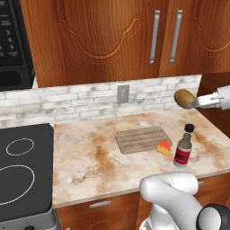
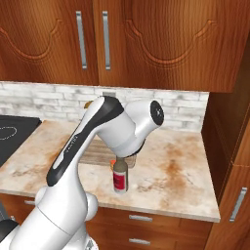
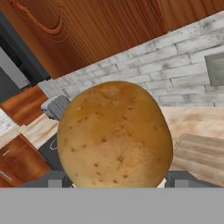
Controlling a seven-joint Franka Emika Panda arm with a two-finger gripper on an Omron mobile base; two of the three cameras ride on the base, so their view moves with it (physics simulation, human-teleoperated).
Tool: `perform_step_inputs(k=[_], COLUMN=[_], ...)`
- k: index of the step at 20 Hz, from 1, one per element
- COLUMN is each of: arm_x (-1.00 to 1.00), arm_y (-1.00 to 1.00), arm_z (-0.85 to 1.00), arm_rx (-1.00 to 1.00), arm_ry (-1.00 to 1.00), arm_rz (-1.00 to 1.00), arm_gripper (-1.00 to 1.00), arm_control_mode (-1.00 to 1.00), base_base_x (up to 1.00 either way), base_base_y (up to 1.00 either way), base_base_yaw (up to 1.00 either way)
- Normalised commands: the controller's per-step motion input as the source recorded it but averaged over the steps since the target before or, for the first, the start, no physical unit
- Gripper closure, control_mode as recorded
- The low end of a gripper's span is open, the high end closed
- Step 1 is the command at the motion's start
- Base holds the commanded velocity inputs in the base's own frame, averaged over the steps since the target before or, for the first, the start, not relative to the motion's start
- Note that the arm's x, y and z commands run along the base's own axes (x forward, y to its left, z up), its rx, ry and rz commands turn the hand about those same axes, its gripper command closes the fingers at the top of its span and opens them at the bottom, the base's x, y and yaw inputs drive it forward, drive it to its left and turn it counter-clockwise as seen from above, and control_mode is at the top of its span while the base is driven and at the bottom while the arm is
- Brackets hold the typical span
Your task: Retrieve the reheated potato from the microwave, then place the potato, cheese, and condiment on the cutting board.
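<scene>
- Arm: white Franka arm with dark joints; in the left base view it rises from the lower right, and its forearm comes in from the right edge, level, high up to the right of the pale-brown slatted wooden cutting board (image 1: 142, 139).
- Two-finger gripper (image 1: 188, 102): jaws set wide and clamped on the roundish golden-brown potato (image 1: 184, 99); in the hand view the potato (image 3: 115, 135) sits between the two finger tips.
- Potato position: in the air, above and right of the cutting board, well clear of the counter.
- Yellow-orange cheese wedge (image 1: 164, 147): at the board's right front corner.
- Slim condiment bottle with dark cap and red label (image 1: 183, 147): upright, just right of the cheese.
- Black microwave (image 1: 13, 42): far left of the board, cut off by the frame.
- Right base view: arm covers most of the board; grip not readable there.
</scene>
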Motion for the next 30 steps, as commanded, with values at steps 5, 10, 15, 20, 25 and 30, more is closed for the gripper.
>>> perform_step_inputs(k=[5, 10, 15, 20, 25, 30], arm_x=[0.00, 0.00, 0.00, 0.00, 0.00, 0.00], arm_y=[0.00, 0.00, 0.00, 0.00, 0.00, 0.25], arm_z=[0.00, 0.00, 0.00, 0.00, 0.00, -0.06], arm_rx=[0.00, 0.00, 0.00, 0.00, 0.00, -0.07], arm_ry=[0.00, 0.00, 0.00, 0.00, 0.00, 0.00], arm_rz=[0.00, 0.00, 0.00, 0.00, 0.00, -0.07], arm_gripper=[1.00, 1.00, 1.00, 1.00, 1.00, 1.00], arm_control_mode=[-1.00, -1.00, -1.00, -1.00, -1.00, -1.00], base_base_x=[0.00, 0.00, 0.00, 0.00, 0.00, 0.00], base_base_y=[0.00, 0.00, 0.00, 0.00, 0.00, 0.00], base_base_yaw=[0.00, 0.00, 0.00, 0.00, 0.00, 0.00])
